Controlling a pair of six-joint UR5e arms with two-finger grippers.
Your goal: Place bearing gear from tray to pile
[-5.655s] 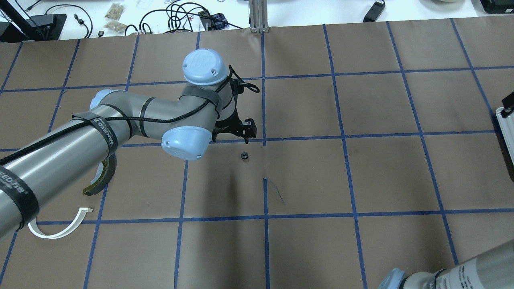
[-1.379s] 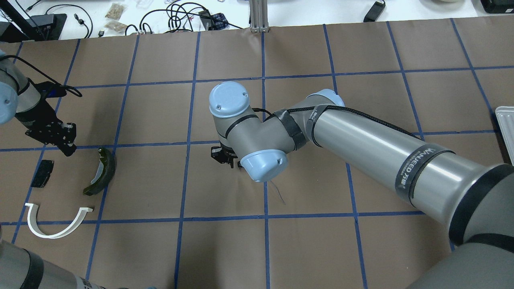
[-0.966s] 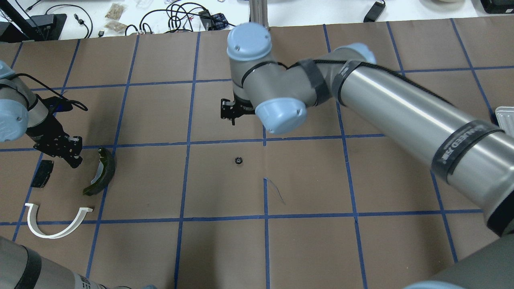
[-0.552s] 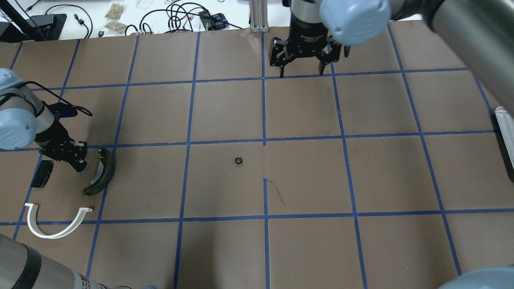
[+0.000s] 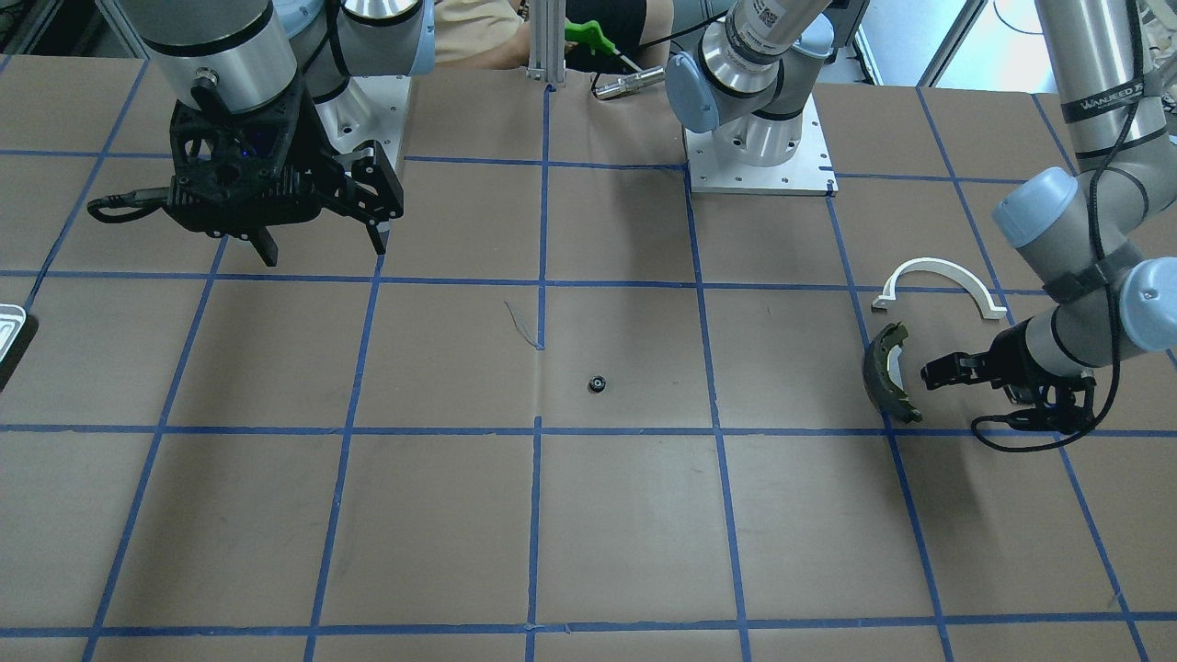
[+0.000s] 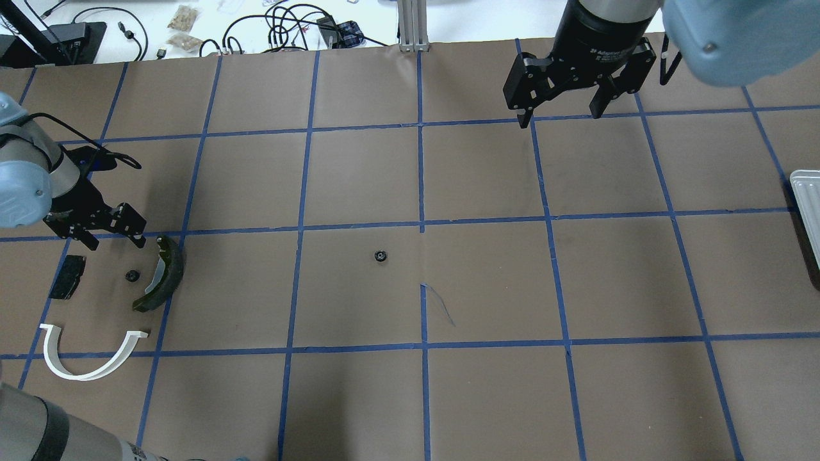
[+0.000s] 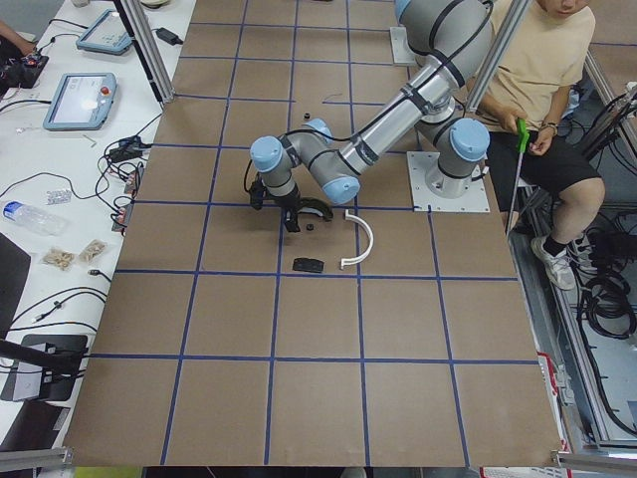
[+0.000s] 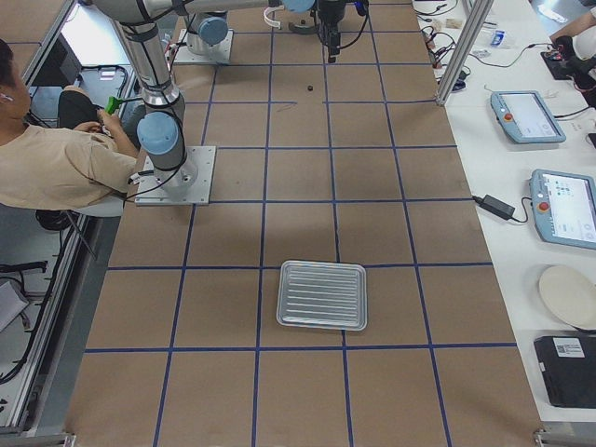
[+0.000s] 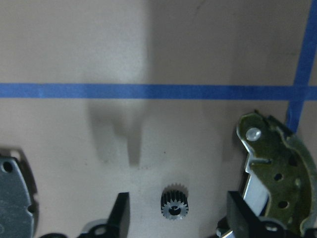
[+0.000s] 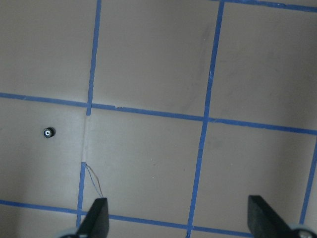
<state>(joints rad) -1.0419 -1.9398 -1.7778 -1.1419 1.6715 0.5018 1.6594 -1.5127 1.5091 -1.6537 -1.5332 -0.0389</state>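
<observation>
One small black bearing gear (image 6: 132, 276) lies in the pile between the black pad (image 6: 67, 276) and the curved brake shoe (image 6: 163, 272); the white arc (image 6: 90, 358) is nearby. My left gripper (image 6: 117, 243) is open and empty just beyond it; the left wrist view shows this gear (image 9: 174, 204) between the open fingers. A second bearing gear (image 6: 381, 256) lies alone mid-table, also in the front view (image 5: 598, 383). My right gripper (image 6: 562, 119) is open and empty, high at the far side. The tray (image 8: 322, 294) looks empty.
The tray's rim (image 6: 806, 192) shows at the table's right edge. Cables and small items lie on the white bench (image 6: 275, 25) beyond the far edge. A seated person (image 7: 542, 90) is beside the robot bases.
My left gripper has opened and drawn back a little, leaving a gear in the pile. My right gripper was at the gear mid-table earlier and has swung up and to the right.
</observation>
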